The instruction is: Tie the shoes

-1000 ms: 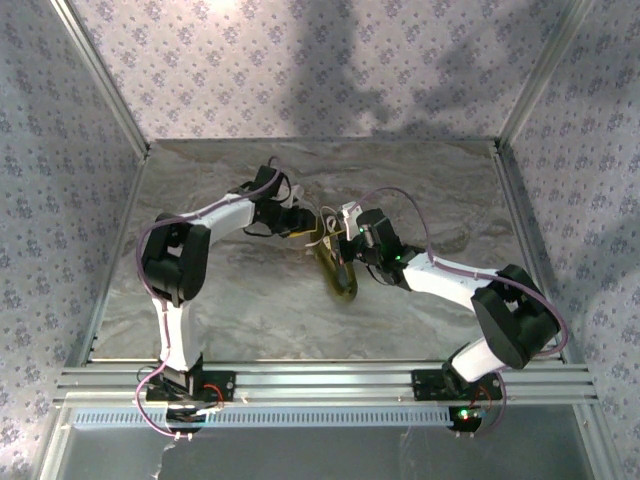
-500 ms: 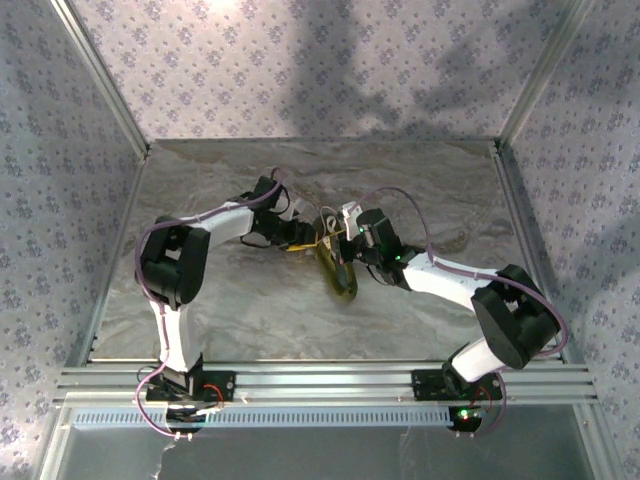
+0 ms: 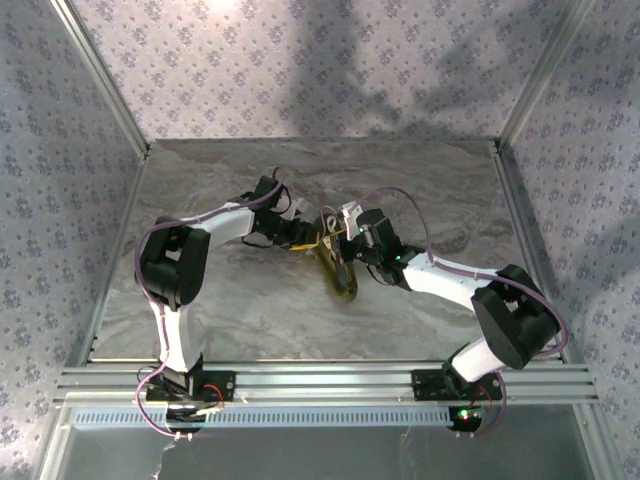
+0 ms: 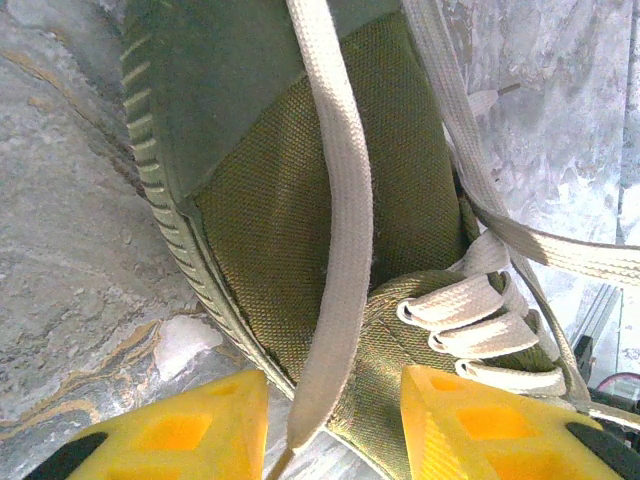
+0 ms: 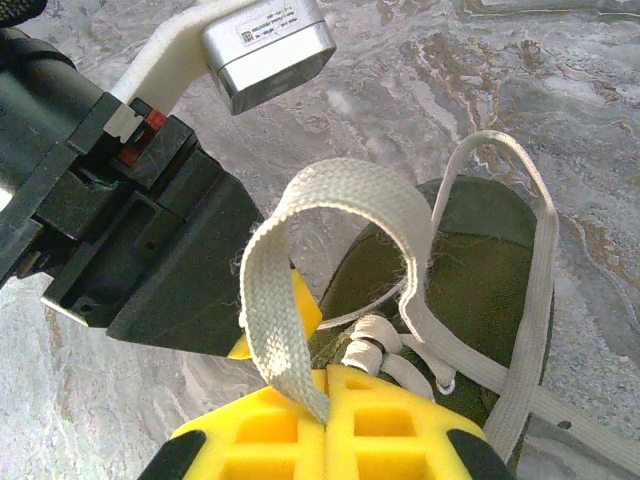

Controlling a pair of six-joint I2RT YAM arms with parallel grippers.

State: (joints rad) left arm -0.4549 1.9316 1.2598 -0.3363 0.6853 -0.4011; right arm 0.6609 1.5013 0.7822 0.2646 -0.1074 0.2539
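Right wrist view: right gripper (image 5: 325, 385) pinches a flat white lace loop (image 5: 340, 195) over the olive-green canvas shoe (image 5: 470, 290), left gripper (image 4: 335, 400) gapes around another strand (image 4: 345, 200); the knot seemingly isn't formed yet.

Top camera looks down from behind the arm bases (image 3: 190, 385); both wrist cameras sit close, sharing the olive shoe (image 4: 250, 230)

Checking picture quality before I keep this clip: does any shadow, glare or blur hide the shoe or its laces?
Top external: even light, with soft dark shadows on the back wall; the shoe is small between the arms. Left wrist: the weave and lace are sharp, and the table is washed out at right. Right wrist: the lace loop is sharp, with mild glare on the table beyond.
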